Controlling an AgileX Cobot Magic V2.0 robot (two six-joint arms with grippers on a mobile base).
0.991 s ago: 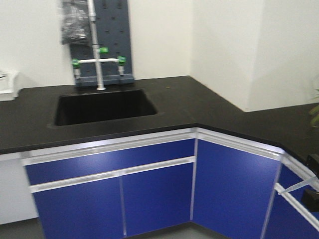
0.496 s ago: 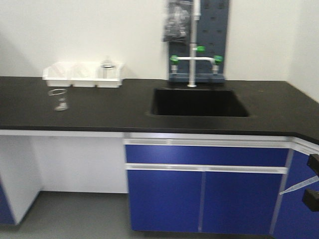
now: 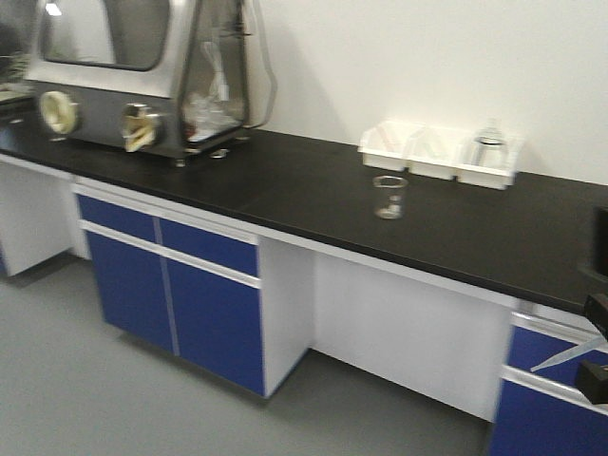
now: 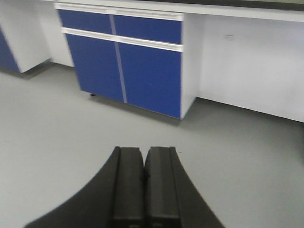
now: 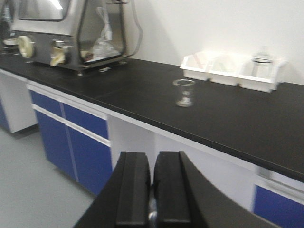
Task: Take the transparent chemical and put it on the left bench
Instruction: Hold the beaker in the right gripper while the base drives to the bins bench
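at the four o'clock edge of the front view, the right gripper [image 3: 593, 348] pinched the transparent chemical [image 3: 564, 356], a thin clear dropper pipette. its tapered tip slanted down toward eight o'clock, in front of a blue drawer front [image 3: 532, 344]. it hung above the level of the counter top, not resting on the left bench [image 3: 285, 195]. in the right wrist view the two black pads [image 5: 133, 190] stood almost pressed together. a small pale glint showed in the narrow gap at six o'clock, but what it was could not be told from there.

the left bench ran as a long matte black top with a white front edge, from nine o'clock across to three o'clock. a glove box [image 3: 142, 76] sat on it at ten o'clock. toward one o'clock three white bins [image 3: 439, 157] stood in a row against the wall. a clear glass beaker [image 3: 389, 197] stood upright just in front of them, not touching them. blue cabinet doors [image 3: 171, 285] filled the base at eight o'clock, with a white panel [image 3: 408, 313] to their right.

the left gripper [image 4: 144, 173] hung high over the grey floor [image 4: 57, 142], its pads pressed together with nothing between them. in its view, blue cabinet doors lay at twelve o'clock.
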